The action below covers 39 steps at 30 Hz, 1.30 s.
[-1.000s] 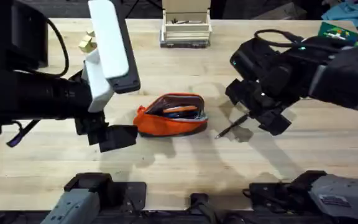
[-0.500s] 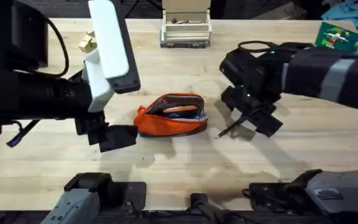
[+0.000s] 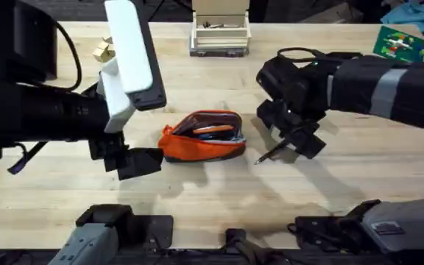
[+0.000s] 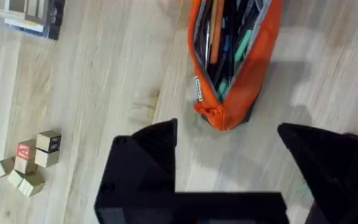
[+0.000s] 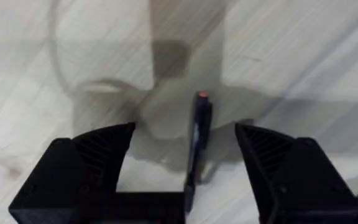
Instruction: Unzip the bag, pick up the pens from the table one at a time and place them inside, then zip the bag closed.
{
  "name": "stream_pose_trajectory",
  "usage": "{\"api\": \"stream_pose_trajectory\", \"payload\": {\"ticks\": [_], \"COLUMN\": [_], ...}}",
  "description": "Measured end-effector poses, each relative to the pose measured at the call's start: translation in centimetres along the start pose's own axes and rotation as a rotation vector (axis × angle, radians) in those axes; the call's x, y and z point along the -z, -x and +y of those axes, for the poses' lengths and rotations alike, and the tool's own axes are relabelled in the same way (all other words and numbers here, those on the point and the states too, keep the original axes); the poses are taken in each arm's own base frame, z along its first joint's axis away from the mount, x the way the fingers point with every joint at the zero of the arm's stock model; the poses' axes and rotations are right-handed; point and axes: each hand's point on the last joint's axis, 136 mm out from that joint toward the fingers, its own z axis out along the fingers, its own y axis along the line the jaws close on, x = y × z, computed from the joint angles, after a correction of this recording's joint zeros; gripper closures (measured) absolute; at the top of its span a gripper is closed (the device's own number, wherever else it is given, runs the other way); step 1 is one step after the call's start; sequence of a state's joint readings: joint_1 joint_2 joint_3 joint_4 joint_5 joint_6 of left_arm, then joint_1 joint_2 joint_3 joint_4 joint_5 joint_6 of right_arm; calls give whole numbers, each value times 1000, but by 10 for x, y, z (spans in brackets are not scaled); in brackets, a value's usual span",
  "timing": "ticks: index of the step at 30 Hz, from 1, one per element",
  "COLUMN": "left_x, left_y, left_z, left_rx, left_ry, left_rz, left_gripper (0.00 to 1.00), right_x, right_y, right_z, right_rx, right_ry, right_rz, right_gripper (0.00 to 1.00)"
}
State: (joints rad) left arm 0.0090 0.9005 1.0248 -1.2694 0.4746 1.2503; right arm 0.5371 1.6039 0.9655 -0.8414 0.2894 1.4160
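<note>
The bag (image 3: 202, 137) is lying on the table (image 3: 219, 191) near the middle of the overhead view, its zipper standing open and coloured items showing inside. The left wrist view is showing the same orange pouch (image 4: 235, 59) from one end, with pens and other slim items packed in its mouth (orange, teal and dark shafts are visible).

The left gripper (image 3: 127, 158) is hovering just beside the bag's left end, its black fingers spread apart and holding nothing; in its own camera the left gripper (image 4: 253, 162) is framing bare wood just short of the pouch's end.

The right gripper (image 3: 294, 138) is down around a black pen (image 3: 271, 153) that is lying on the table to the right of the bag, close to it. In the right wrist view the pen (image 5: 197, 140) is sitting between the right gripper's (image 5: 185, 152) parted fingers, neither finger touching it.

A white tray (image 3: 220, 33) is resting at the table's far edge, and small wooden blocks (image 3: 103, 50) are sitting at far left.
</note>
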Motion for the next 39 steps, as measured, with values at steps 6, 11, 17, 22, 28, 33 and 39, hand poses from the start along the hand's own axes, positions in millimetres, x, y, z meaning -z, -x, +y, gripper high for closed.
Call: {"api": "stream_pose_trajectory", "payload": {"ticks": [6, 11, 17, 22, 28, 33, 39], "left_x": [0, 0, 0, 0, 0, 0, 0], "left_y": [0, 0, 0, 0, 0, 0, 0], "left_z": [0, 0, 0, 0, 0, 0, 0], "left_rx": [0, 0, 0, 0, 0, 0, 0], "left_ry": [0, 0, 0, 0, 0, 0, 0], "left_rz": [0, 0, 0, 0, 0, 0, 0], "left_gripper": [8, 8, 8, 8, 7, 8, 7], "right_x": [-3, -3, -3, -2, -2, -1, 7], "right_y": [-3, -4, -5, -3, -3, -3, -1], "right_z": [2, 3, 0, -5, -5, -5, 0], "right_rx": [-4, -4, -1, 6, 8, 6, -4], "right_ry": [30, 42, 32, 21, 21, 28, 85], "right_rz": [-2, -2, -1, -8, -11, -11, 7], "right_gripper": [6, 128, 607, 953, 953, 954, 957]}}
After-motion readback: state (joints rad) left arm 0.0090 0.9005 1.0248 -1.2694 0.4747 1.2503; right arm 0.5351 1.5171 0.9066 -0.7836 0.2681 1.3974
